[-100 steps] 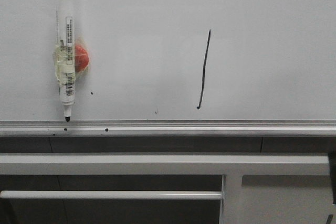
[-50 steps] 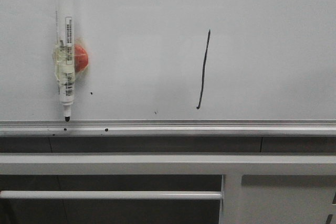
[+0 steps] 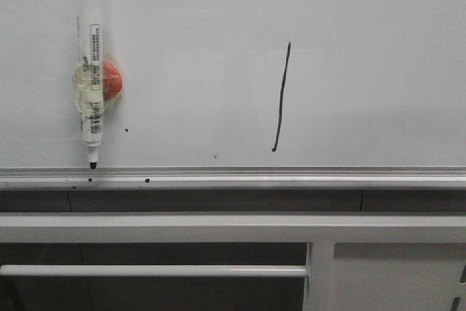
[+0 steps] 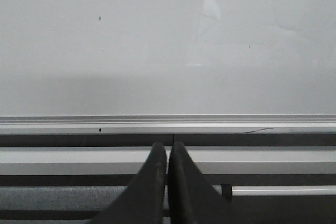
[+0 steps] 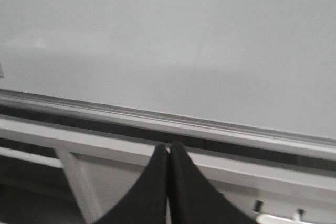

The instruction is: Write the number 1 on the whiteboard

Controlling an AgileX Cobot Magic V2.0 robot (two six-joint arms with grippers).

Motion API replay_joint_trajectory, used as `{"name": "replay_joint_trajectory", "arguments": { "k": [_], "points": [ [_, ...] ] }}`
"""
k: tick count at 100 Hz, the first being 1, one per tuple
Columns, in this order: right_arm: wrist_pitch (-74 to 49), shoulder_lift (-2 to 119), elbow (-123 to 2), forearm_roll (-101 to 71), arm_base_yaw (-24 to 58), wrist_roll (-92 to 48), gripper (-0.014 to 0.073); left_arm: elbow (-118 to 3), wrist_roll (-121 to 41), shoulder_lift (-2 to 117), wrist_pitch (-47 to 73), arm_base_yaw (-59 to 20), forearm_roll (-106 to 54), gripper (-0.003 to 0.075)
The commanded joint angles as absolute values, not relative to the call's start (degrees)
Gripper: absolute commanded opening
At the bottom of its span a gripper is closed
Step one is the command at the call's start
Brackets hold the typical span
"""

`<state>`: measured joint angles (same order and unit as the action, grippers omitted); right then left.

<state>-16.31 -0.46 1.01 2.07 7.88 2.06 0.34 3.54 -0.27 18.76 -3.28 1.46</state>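
Observation:
The whiteboard [image 3: 364, 49] fills the front view, glossy white with a silver edge rail along its bottom. The number 1 [image 3: 282, 98] is a thin black, slightly slanted stroke near the board's middle. A white-bodied marker pen [image 3: 90, 71] with a black cap hangs tip-down at the left, held by yellowish tape, with a red round thing beside it. Neither gripper shows in the front view. My left gripper [image 4: 168, 146] is shut and holds nothing, below the whiteboard [image 4: 168, 40]. My right gripper [image 5: 168, 148] is also shut and holds nothing, below the whiteboard [image 5: 184, 35].
A silver rail [image 3: 291, 176] with small black specks runs under the board. Below it a grey metal frame [image 3: 218, 227] carries a horizontal bar [image 3: 145, 270] and an upright post [image 3: 320, 274]. The frame [image 4: 262, 161] lies just beyond my left fingertips.
A dark shape at the front view's right edge, seen a second ago, has dropped out of view. The stroke and the marker pen have stayed put.

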Motion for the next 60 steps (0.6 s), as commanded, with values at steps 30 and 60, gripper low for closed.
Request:
{"name": "replay_joint_trajectory", "arguments": {
  "k": [30, 60],
  "points": [
    [-18.5, -1.5, 2.3, 1.1, -6.8, 1.5, -0.0064, 0.7, 3.7, -1.6, 14.8, -3.6, 1.4, -0.0020],
    [-18.5, -1.6, 2.3, 0.6, -9.8, 1.0, -0.0064, 0.7, 3.7, -1.6, 14.8, -3.6, 1.4, -0.0020]
  ]
}}
